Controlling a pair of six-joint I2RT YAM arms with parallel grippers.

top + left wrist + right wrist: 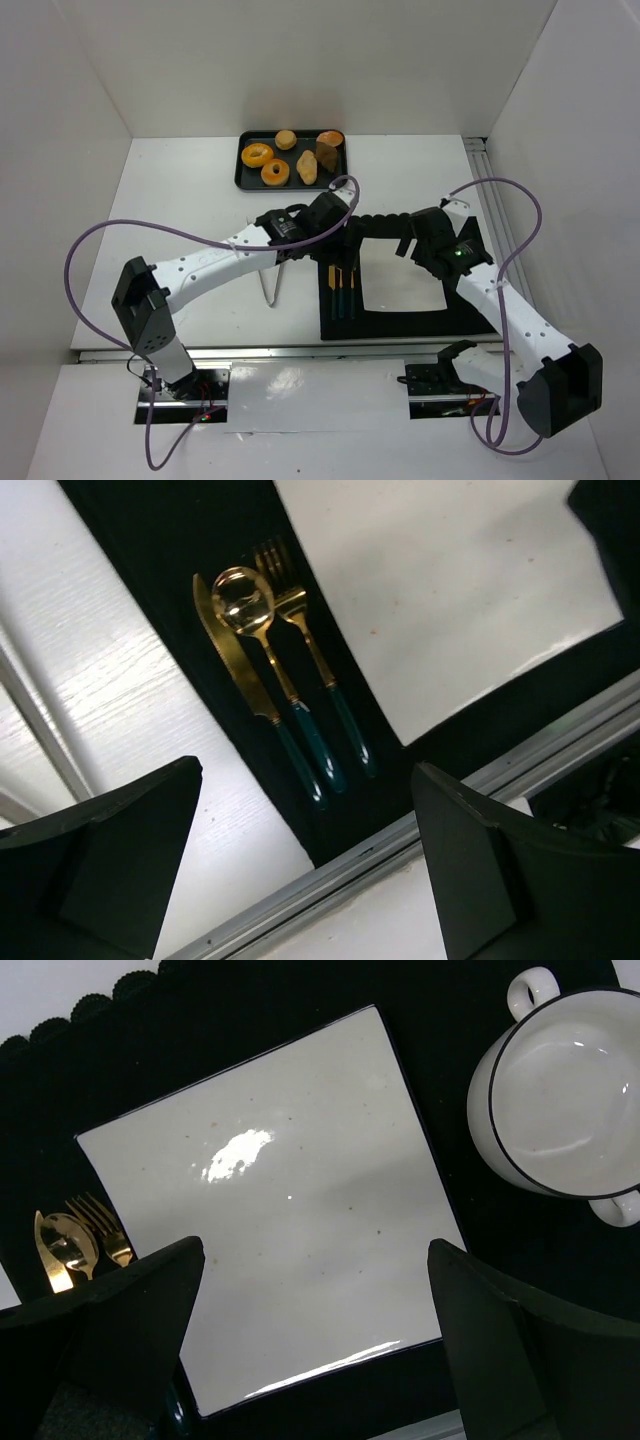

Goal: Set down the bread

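Note:
Several breads lie on a black tray (243, 178) at the back of the table: two glazed donuts (257, 155), a round bun (286, 139), a long roll (307, 167) and a brown wedge (327, 156). A white square plate (400, 278) sits on a black placemat (400, 325); it also shows in the right wrist view (290, 1210). My left gripper (332, 214) is open and empty above the mat's left part (305, 880). My right gripper (422, 240) is open and empty above the plate (315, 1350). Neither touches any bread.
Gold cutlery with green handles (285, 680) lies on the mat left of the plate (343, 290). A white two-handled bowl (560, 1100) stands at the plate's far right, hidden under my right arm from above. A thin metal V-shaped piece (270, 285) lies left of the mat.

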